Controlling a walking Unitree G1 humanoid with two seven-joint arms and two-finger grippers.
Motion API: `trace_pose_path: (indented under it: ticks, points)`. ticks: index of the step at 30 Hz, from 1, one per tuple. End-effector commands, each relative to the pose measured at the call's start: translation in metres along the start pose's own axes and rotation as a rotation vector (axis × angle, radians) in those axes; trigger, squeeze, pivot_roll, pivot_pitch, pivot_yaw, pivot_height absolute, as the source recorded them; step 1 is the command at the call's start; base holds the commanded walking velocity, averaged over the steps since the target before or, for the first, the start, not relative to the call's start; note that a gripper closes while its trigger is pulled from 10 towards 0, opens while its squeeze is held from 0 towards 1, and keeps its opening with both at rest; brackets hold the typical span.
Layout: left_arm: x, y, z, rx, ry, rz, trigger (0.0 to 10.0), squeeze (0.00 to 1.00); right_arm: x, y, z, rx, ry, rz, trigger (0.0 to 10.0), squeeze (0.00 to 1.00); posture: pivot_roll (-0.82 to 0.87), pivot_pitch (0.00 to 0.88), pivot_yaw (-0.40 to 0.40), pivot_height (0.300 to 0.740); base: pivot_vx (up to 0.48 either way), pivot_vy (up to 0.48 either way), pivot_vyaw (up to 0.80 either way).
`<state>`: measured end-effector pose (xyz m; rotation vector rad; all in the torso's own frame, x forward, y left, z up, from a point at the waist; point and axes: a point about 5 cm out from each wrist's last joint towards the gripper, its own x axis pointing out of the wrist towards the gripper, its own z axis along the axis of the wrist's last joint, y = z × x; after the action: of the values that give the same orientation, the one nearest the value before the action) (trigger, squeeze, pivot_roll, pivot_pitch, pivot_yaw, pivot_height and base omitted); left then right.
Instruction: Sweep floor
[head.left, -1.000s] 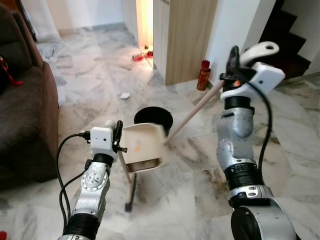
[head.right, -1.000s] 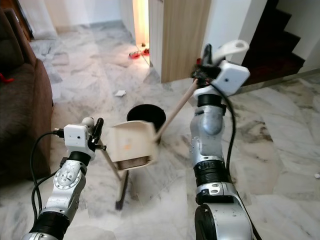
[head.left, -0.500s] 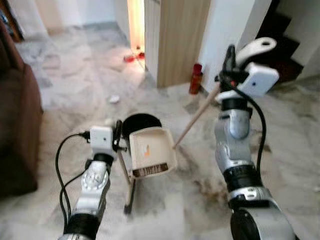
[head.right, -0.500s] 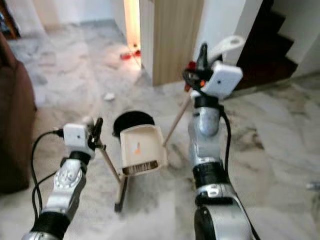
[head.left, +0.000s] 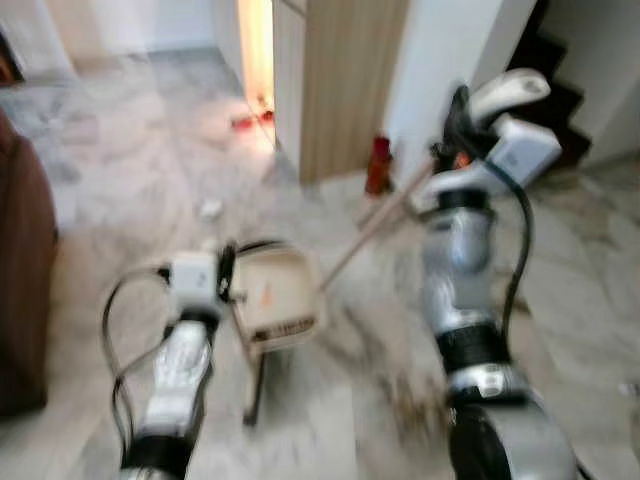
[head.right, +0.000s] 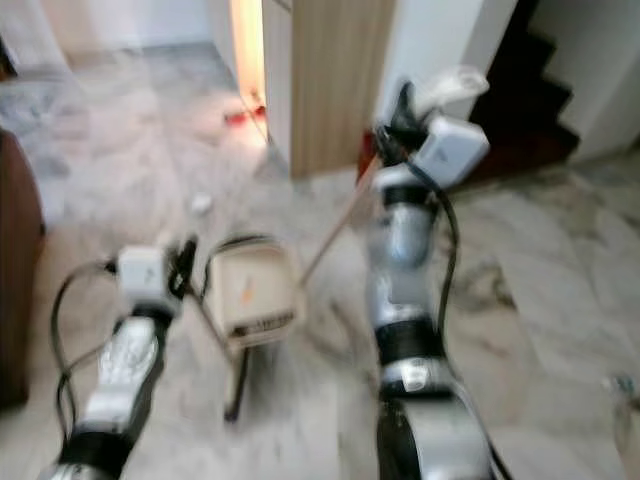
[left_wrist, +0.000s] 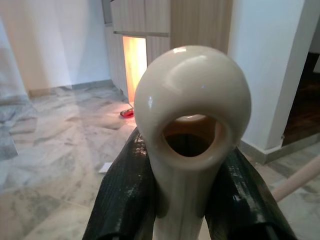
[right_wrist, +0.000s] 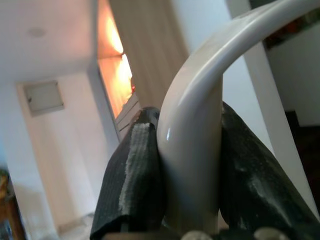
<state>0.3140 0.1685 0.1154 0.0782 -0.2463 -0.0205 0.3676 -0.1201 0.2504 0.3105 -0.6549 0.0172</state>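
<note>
Head views blurred. Left gripper, fingers clamped on the cream plastic looped handle of an upright cream broom held above the grey marble floor. Right gripper, raised near a wooden door panel, fingers clamped on the cream curved grip of a long-handled dustpan, its stick slanting down to the pan.

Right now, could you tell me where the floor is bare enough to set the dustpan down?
Bare marble lies right of the right arm, toward the stairs. It is crowded ahead: dustpan over the black bin, broom stick, paper scrap, red bottle by the wooden panel.
</note>
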Motion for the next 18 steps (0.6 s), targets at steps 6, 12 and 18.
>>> trace_pose_path:
  ticks: [6,12,18]
  points:
    - [0.0020,-0.0042,0.0105,0.016,-0.059,-0.014,10.0,0.00,0.0065,-0.0082,0.0099,0.010,-0.038,-0.023,10.0,0.00,0.06,0.000,-0.021,0.740,0.000,0.176,0.00]
    - [0.0009,-0.0040,0.0085,0.002,-0.048,-0.010,10.0,0.00,0.0054,-0.0088,0.0080,0.012,-0.027,-0.021,10.0,0.00,0.06,0.000,-0.022,0.740,0.000,0.137,0.00]
    - [0.0005,-0.0050,0.0073,0.005,-0.042,-0.017,10.0,0.00,0.0044,-0.0097,0.0063,0.009,-0.019,-0.023,10.0,0.00,0.06,0.000,-0.021,0.740,0.000,0.480,0.00]
